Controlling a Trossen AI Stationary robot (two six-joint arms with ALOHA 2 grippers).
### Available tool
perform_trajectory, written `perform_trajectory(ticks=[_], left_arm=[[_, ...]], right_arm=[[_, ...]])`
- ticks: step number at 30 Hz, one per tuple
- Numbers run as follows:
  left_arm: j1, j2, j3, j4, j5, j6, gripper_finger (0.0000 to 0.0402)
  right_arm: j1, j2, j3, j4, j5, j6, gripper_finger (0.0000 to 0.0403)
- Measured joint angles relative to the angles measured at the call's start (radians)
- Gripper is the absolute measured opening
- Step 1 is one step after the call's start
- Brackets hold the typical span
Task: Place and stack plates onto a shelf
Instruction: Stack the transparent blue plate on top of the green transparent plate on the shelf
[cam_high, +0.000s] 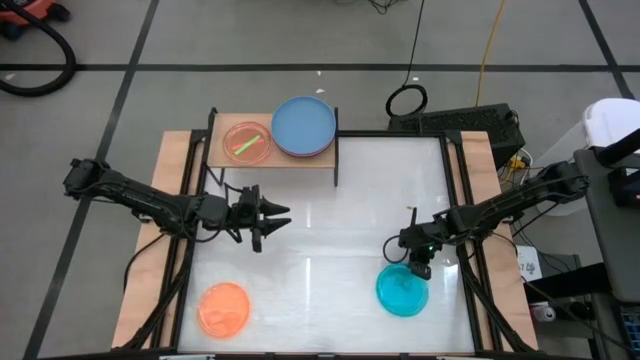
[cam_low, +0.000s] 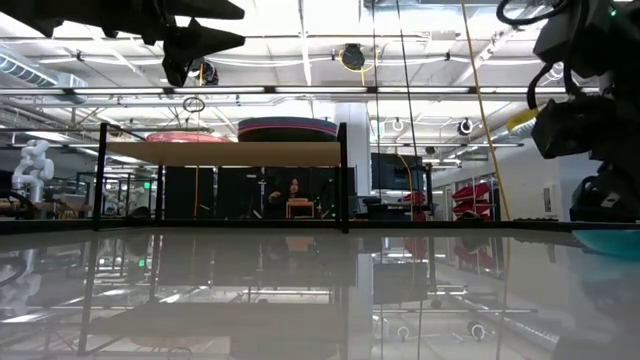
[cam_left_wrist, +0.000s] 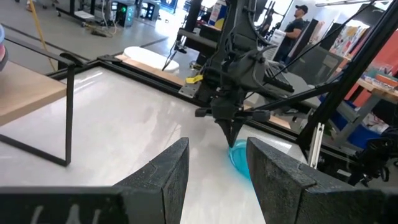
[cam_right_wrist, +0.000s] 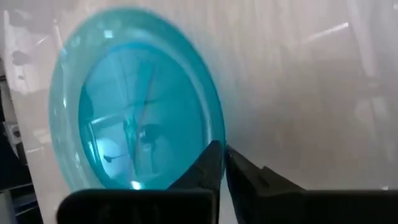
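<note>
Your right gripper (cam_right_wrist: 222, 163) sits pinched shut, holding the cyan plate's (cam_right_wrist: 134, 102) rim; left gripper (cam_high: 272, 220) hovers spread wide, empty.

a robotics lab: open hall with ceiling lights (cam_low: 300, 90), workbenches (cam_left_wrist: 379, 93), cables (cam_high: 490, 50)

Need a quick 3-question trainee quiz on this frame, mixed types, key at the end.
1. True or false: the right pincer is shut at the rim of the cyan plate.
2. What stands on the shelf? A) only an orange plate B) a pink plate with a green streak in it, and a stack with a blue plate on top C) nothing
3. Fill in: the orange plate lies on the ____.

Key: 1 true; 2 B; 3 table.
</note>
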Motion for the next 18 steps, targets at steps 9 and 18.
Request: perform_trajectory(ticks=[9,18], left_arm=[[0.000,0.000,0.000,0.000,0.000,-0.020,0.0165],[0.000,0.000,0.000,0.002,0.000,-0.026,0.0165]], right_arm=[[-0.001,-0.025,0.140,0.023,0.135,-0.100,0.0000],[0.000,-0.043,0.353,0.016,0.373,-0.265,0.0000]])
